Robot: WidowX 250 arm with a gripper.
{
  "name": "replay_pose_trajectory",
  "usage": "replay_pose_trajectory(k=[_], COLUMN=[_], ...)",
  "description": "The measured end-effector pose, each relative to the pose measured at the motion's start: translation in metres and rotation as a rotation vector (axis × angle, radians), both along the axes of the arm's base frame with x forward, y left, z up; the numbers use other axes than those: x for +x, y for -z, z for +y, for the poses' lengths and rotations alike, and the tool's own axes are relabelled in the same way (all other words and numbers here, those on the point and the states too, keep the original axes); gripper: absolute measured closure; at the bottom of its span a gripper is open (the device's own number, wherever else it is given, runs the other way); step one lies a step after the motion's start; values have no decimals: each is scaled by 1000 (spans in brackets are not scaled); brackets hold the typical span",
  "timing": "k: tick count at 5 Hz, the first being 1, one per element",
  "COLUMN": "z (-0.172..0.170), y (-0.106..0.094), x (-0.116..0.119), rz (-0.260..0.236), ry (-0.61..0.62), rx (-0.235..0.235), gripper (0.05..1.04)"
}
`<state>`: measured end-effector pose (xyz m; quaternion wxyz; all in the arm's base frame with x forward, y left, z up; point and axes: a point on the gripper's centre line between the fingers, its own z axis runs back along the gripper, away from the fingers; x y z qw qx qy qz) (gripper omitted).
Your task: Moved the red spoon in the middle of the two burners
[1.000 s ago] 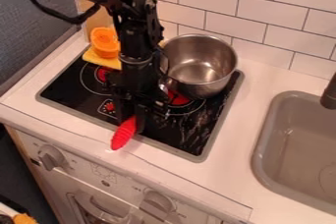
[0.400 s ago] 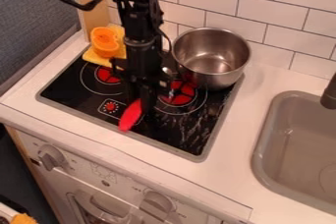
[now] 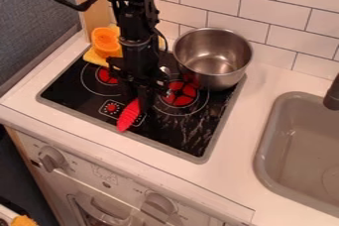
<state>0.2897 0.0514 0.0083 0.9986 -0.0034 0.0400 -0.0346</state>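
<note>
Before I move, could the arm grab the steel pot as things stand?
Probably not yet: its gripper looks occupied with the red spoon. The steel pot seems close enough, though, with its near side otherwise fairly open.

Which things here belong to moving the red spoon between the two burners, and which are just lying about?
Part of the job:
- red spoon, at the claw
- burner by the pot
- other burner

Just there:
- metal pot, at the stove's back corner
- orange object
- yellow piece under it
- sink
- black tap
</note>
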Motion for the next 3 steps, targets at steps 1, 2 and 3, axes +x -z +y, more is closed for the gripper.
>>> replay_pose_trajectory(k=[1, 2, 3], z=[-2, 1, -1], y=[0, -26, -44], x=[-20, -22, -23], rz=[12, -107, -164], ry=[27, 49, 51], rx=[32, 70, 69], gripper=[314, 87, 78])
